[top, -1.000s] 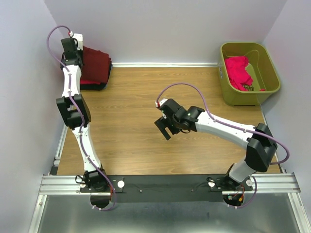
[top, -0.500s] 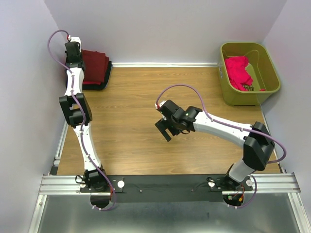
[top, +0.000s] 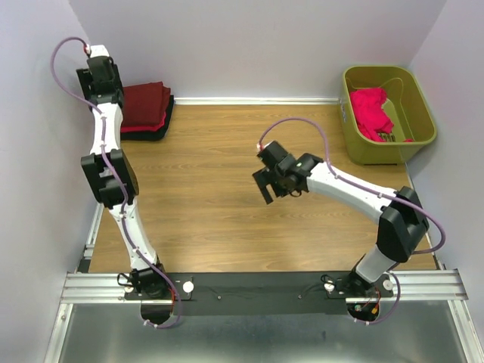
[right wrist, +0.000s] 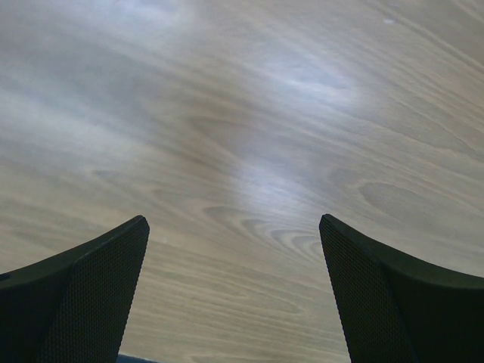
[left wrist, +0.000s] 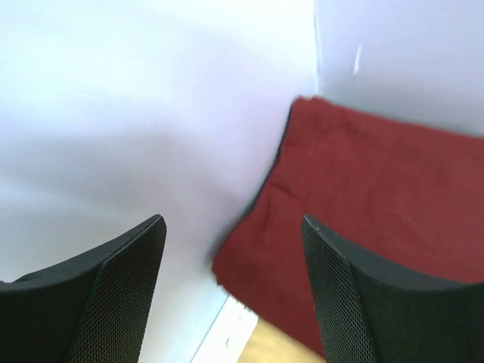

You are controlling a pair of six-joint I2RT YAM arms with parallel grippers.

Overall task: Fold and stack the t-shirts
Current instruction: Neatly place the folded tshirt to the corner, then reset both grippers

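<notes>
Pale lilac walls close 3 sides of a wooden table (top: 204, 197). At its far left corner lies a folded stack (top: 140, 130) with the maroon t-shirt (top: 147, 102) on top. The left gripper (left wrist: 233, 227) hovers by the left edge of this stack, close to the wall, its jaws wide apart with nothing between them. The right gripper (right wrist: 234, 221) hangs over bare wood near the middle of the table, also spread wide and empty. A pinkish-red t-shirt (top: 370, 110) lies crumpled in the olive bin (top: 427, 113) at the far right corner. It lies ahead and to the right of the right gripper, well apart, and the right arm is clearly the nearer one
</notes>
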